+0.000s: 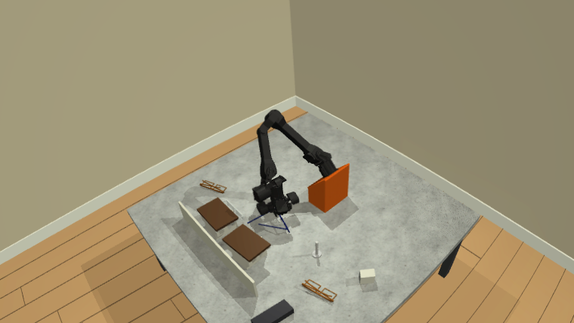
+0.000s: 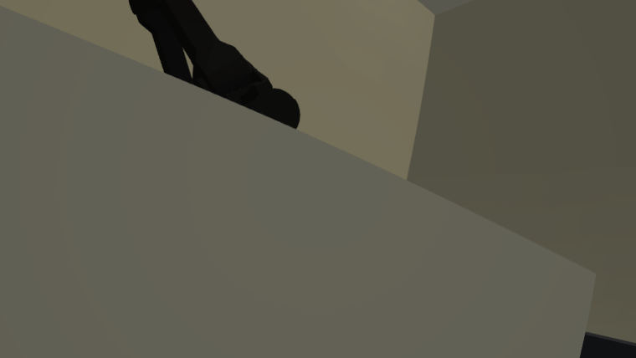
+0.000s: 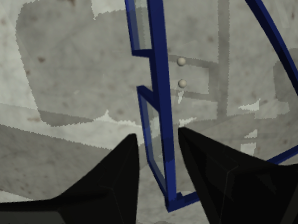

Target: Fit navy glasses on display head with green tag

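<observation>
Gripper [image 1: 279,211] [image 3: 157,137] is opened only partway, w/ nothing seen pinched. Navy glasses [image 1: 285,224] [image 3: 161,90] are shown under it from up top, nr the brown boards [image 1: 217,213] [image 1: 246,242], but in the ext. view they're hidden by a big pale panel [image 1: 217,248] [image 2: 289,222]; only part of the black arm [image 1: 263,148] [image 2: 222,66] is shown there. In the wrist cam the front's long axis is seen running roughly top to bottom, temples pointed right. Lower front is framed btwn the fingertips, tho contact can't be confirmed.
</observation>
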Controlling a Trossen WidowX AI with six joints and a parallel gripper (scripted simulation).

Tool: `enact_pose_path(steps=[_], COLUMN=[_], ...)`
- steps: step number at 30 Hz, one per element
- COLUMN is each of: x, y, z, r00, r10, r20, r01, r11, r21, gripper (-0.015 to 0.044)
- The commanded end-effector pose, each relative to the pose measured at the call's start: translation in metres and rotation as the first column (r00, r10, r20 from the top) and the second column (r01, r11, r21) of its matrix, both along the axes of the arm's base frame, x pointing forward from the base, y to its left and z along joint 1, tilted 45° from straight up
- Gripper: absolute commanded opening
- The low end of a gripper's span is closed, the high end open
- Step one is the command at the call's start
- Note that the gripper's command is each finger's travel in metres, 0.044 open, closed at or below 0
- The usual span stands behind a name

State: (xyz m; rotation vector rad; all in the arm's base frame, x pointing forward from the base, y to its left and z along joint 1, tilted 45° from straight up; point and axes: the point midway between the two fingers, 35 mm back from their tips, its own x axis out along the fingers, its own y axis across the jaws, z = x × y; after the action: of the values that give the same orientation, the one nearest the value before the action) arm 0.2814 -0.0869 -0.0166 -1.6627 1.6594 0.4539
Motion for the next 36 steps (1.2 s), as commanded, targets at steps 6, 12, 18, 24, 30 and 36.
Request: enact_pose_path(steps=[6, 12, 18, 24, 30, 36], x=[0.001, 0.001, 0.001, 0.001, 0.002, -0.001], y=[0.000, 0.000, 0.000, 0.000, 0.018, 0.045], z=[0.000, 0.000, 0.000, 0.001, 0.015, 0.038], r00=[1.000, 1.000, 1.000, 1.000, 1.000, 1.000], r10=[0.000, 0.000, 0.000, 0.000, 0.001, 0.002], r20=[0.001, 0.001, 0.001, 0.001, 0.001, 0.001], r01=[0.000, 0.000, 0.000, 0.000, -0.001, -0.002], r11=[1.000, 1.000, 1.000, 1.000, 1.000, 1.000], r21=[0.000, 0.000, 0.000, 0.000, 0.008, 0.013], gripper=[0.0080, 0.0040, 0.0000, 0.0000, 0.0000, 0.0000])
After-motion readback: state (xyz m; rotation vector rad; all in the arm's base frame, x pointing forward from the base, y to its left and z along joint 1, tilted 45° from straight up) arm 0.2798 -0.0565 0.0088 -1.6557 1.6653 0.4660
